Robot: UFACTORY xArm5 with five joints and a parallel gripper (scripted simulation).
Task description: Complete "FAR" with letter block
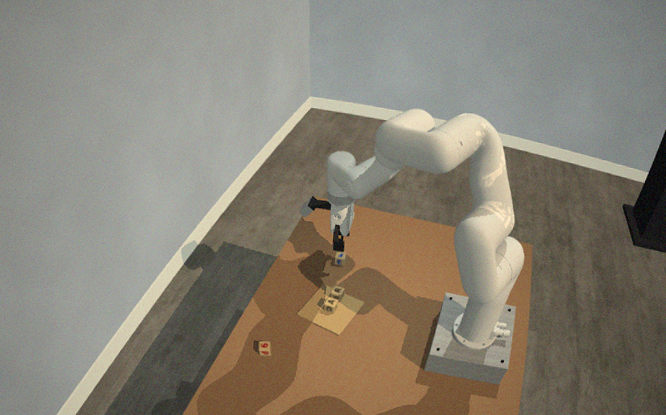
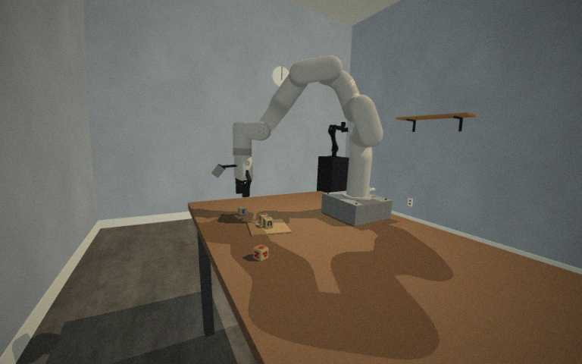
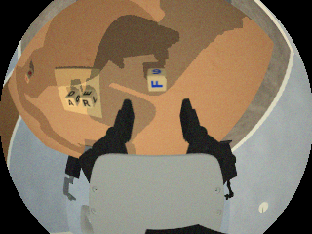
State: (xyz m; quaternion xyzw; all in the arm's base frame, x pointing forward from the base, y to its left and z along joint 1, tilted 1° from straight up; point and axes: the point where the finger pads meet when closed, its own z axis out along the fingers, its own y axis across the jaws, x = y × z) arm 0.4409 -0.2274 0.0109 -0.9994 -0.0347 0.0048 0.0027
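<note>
A tan mat [image 1: 337,323] [image 2: 279,228] [image 3: 60,81] lies on the table with two blocks on it, side by side: the A block [image 1: 330,304] [image 3: 70,100] and the R block [image 1: 334,292] [image 3: 86,99]; in the exterior view they show as a pair [image 2: 266,221]. A block with a blue F [image 1: 338,258] [image 2: 242,211] [image 3: 156,82] lies on the table off the mat, toward the far edge. My gripper [image 1: 336,246] [image 2: 243,193] [image 3: 156,106] hangs above the F block, open and empty, fingers to either side of it in the wrist view.
A block with red marks [image 1: 263,348] [image 2: 260,252] lies apart on the table, off the mat, toward the near left edge. The robot base [image 1: 470,346] [image 2: 356,208] stands to the right of the mat. The table's left edge runs close to the F block.
</note>
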